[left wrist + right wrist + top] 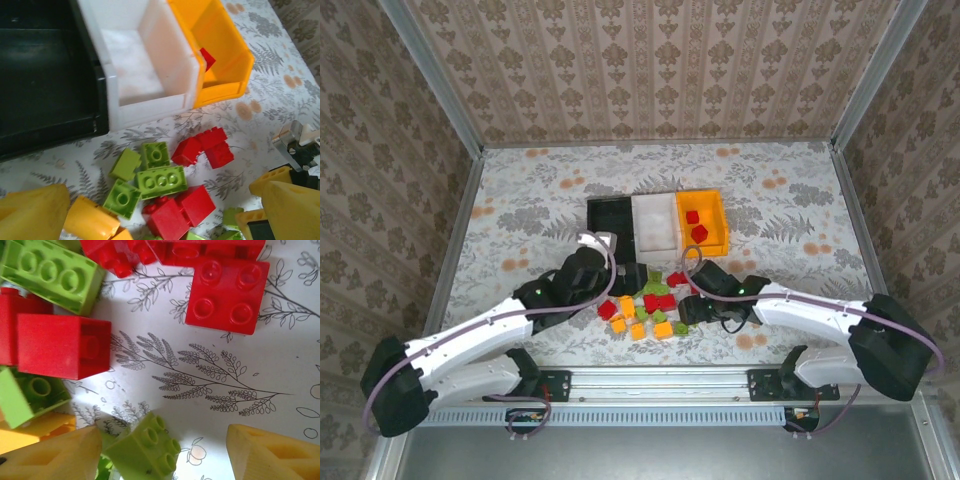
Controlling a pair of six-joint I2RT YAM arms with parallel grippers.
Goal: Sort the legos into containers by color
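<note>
The legos (642, 305) lie in a loose pile of red, orange-yellow and light green bricks on the table in front of the containers: a black bin (610, 222), a white bin (655, 220) and an orange bin (715, 222). The orange bin holds two red bricks (696, 225). My left gripper (160, 215) hangs open over green bricks (161, 181) and red bricks (177, 210). My right gripper (165, 455) is low over the pile's right side with its jaws apart. A small green brick (145, 450) lies between them against the left finger (55, 455); the right finger (275, 450) stands clear of it.
A red four-stud brick (227, 290), a red block (62, 345) and a long green brick (50, 275) lie just ahead of the right gripper. The bins stand side by side, touching, behind the pile. Patterned walls close the table in on three sides.
</note>
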